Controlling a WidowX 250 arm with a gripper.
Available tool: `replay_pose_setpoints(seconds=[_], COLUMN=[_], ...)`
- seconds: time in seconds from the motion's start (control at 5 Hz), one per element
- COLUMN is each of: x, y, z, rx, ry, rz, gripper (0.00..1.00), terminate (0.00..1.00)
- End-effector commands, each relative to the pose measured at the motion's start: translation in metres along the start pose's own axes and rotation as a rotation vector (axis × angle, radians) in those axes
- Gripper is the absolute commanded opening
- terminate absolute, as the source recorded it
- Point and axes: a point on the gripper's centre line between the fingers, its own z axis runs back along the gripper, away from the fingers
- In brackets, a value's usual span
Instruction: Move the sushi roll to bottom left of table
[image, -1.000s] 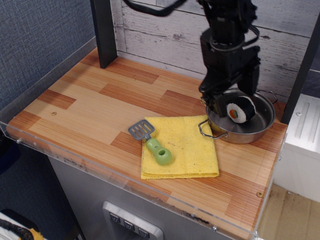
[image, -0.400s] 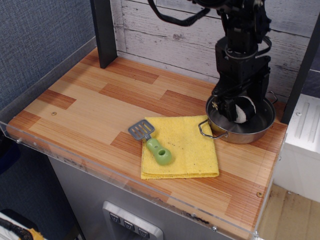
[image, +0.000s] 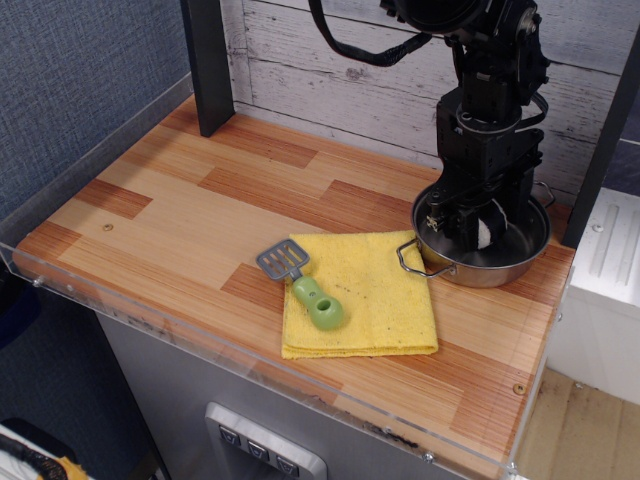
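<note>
The sushi roll (image: 489, 229) sits inside the metal pan (image: 510, 262) at the right rear of the table (image: 180, 215), and we see only a white sliver of it behind the black gripper (image: 468, 225), which is down in the pan around it. We cannot tell whether the fingers are pressing on the roll or merely flanking it, since the gripper body hides the contact. To do this grasp well, we would centre the fingers on the roll's black band, close gently because the plush will squash, and lift straight up to clear the pan rim before heading for the near left corner, passing over the yellow cloth (image: 375, 300) and the green-handled spatula (image: 305, 285). Compared with a second ago, the gripper has moved right and lower, so the roll's orange and green face is now covered.
</note>
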Motion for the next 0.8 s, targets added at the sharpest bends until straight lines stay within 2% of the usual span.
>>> replay_pose_setpoints(seconds=[0.0, 0.2, 0.6], x=[-0.001, -0.001, 0.004], y=[-0.005, -0.011, -0.034], z=[0.020, 0.034, 0.084], rx=[-0.062, -0.090, -0.179], ry=[-0.028, -0.025, -0.065], rz=[0.001, 0.002, 0.020], gripper=[0.00, 0.00, 0.00], terminate=[0.00, 0.00, 0.00])
